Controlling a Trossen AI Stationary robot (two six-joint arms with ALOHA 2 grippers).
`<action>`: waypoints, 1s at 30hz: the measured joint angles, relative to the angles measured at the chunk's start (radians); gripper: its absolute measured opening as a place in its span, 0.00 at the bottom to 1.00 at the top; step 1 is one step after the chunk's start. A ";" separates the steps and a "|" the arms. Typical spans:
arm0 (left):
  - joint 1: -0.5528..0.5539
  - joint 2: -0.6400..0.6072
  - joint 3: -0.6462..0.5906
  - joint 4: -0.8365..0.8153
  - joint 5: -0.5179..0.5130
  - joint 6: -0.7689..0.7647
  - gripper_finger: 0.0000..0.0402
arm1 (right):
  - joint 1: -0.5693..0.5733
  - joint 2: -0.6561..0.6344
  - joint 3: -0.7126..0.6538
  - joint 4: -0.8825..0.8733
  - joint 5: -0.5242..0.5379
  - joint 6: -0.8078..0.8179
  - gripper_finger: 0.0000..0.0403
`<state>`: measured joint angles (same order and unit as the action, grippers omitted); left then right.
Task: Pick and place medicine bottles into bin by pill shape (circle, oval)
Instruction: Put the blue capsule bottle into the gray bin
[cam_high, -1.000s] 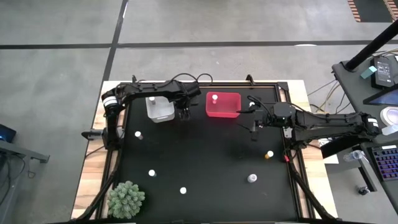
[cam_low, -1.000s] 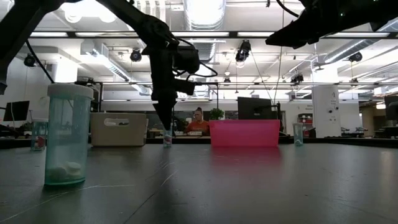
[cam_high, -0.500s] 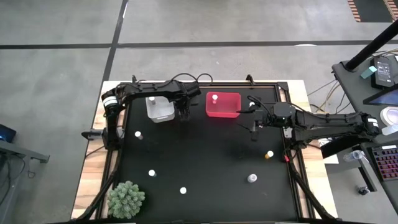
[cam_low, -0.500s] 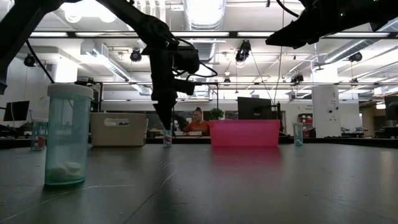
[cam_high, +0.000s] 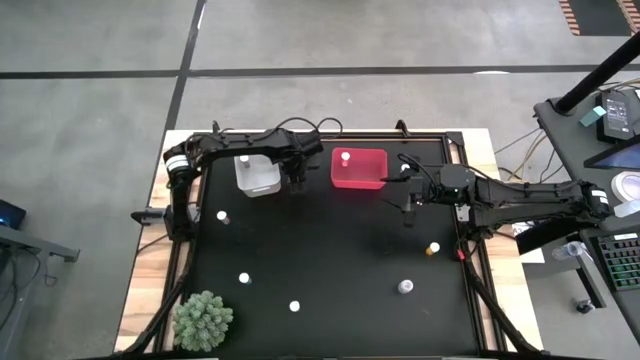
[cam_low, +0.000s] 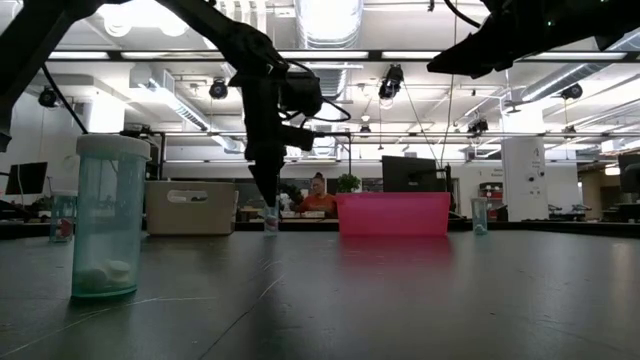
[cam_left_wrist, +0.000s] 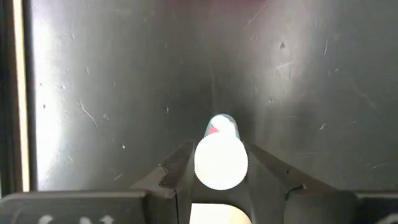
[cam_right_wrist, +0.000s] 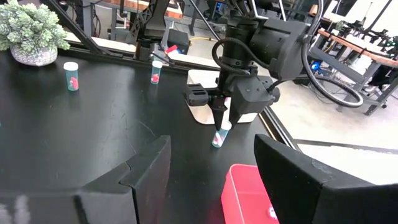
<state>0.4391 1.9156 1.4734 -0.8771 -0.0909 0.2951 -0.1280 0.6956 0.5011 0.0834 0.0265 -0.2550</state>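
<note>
Nearest me on the black mat (cam_high: 330, 250) I've got the plant (cam_high: 204, 320) at the front-left corner, w/ loose bottles standing along the front: two white caps (cam_high: 243, 279) (cam_high: 295, 306) toward the plant's side, a greyish one (cam_high: 405, 287) front-right, and an amber one (cam_high: 434, 248) a bit further back by the right edge. One more white cap (cam_high: 222, 216) stands near the left edge, mid-table. All upright, well apart from each other. Right gripper (cam_high: 410, 204) hangs over the mat mid-right, short of the red tub (cam_high: 372, 181); in its wrist cam the fingers (cam_right_wrist: 140, 174) are spread wide w/ nothing between them. At the far side, left gripper (cam_high: 294, 184) points straight down into the gap between the clear tub (cam_high: 262, 186) and the red tub. Its wrist cam shows both fingers (cam_left_wrist: 180, 171) pressed against the sides of a white cap, so I read it as pinching the gripped bottle (cam_left_wrist: 221, 163), which stands upright w/ its base on the mat, between the two tubs and touching neither. Clear tub has one bottle (cam_high: 244, 160) in it, red tub has one too (cam_high: 345, 157). Another bottle (cam_low: 479, 215) stands just past the red tub's right end. Behind the table, a person (cam_low: 318, 197) sits in the room.
</note>
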 joint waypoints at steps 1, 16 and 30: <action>-0.003 -0.002 0.008 -0.002 -0.002 0.000 0.25 | 0.000 0.000 0.000 0.000 0.000 0.000 0.56; -0.035 -0.147 0.142 -0.180 -0.030 -0.019 0.25 | 0.000 0.000 0.000 0.000 0.000 0.000 0.56; 0.105 -0.230 0.136 -0.274 -0.043 -0.015 0.25 | 0.000 0.000 0.000 0.000 0.000 0.004 0.56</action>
<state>0.5440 1.6855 1.6095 -1.1509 -0.1340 0.2797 -0.1278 0.6956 0.5011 0.0834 0.0265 -0.2512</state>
